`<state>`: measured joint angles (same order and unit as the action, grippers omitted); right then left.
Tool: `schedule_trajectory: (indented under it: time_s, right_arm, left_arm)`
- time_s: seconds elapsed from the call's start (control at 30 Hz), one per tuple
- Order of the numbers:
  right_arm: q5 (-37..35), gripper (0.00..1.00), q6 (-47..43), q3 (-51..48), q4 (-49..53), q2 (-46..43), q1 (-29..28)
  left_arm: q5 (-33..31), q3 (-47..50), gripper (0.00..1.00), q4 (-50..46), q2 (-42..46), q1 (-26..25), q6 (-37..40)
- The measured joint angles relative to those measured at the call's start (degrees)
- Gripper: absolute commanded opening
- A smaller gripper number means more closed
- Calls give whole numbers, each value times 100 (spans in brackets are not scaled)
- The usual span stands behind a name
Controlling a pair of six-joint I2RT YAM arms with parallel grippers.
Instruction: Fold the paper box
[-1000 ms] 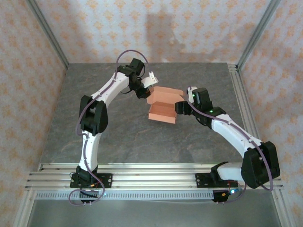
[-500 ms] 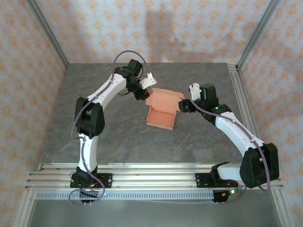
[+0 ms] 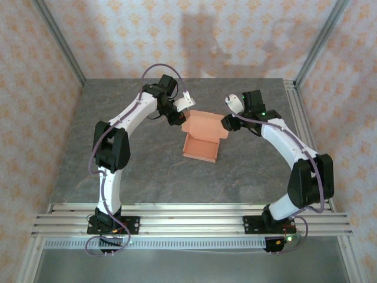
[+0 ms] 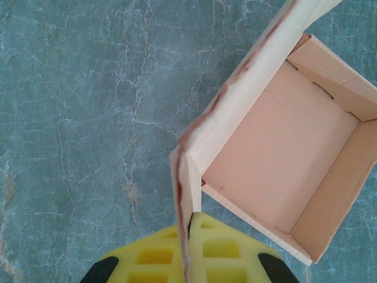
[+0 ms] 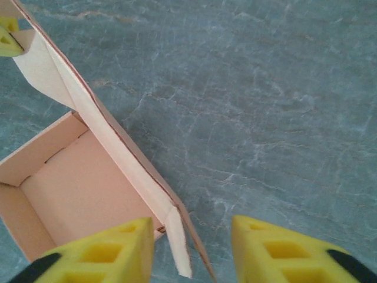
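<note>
Counted one paper box point(image 3: 199, 147) mid-table point(image 3: 141, 171), tray open upward, lid point(image 3: 206, 122) raised along far edge. Counted two grippers. Found left gripper point(image 3: 180, 118) clamped on lid's left end flap. Found right gripper point(image 3: 226, 122) parted, jaws astride lid's right end flap point(image 5: 177, 244), gaps visible both sides. Noted metal rails point(image 3: 188, 213) along near edge.

Salmon-orange paper box point(image 3: 199, 148), grey-veined table point(image 3: 135, 171), yellow gripper pads point(image 5: 277, 247), floral walls point(image 3: 247, 35).

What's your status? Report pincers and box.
Left pincer shut on box lid flap. Right pincer open, straddling opposite flap. Lid up. Nothing in the way.
</note>
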<state>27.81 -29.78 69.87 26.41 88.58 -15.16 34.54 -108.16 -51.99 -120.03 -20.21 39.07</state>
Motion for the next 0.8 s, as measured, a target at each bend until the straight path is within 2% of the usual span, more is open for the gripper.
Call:
schedule_trajectory:
  time_s: [0.07, 0.4, 0.53, 0.8]
  right_arm:
    - [103, 28, -105, 138, 136, 136, 0]
    - [282, 26, -535, 597, 748, 730, 0]
    - [208, 19, -669, 612, 920, 772, 0]
    - [155, 16, -807, 612, 1150, 772, 0]
  left_arm:
    - [0, 0, 3, 2, 0, 0, 0]
    - [0, 0, 3, 7, 0, 0, 0]
    - [-2, 2, 3, 31, 0, 0, -2]
    - [-2, 28, 3, 57, 9, 2, -4]
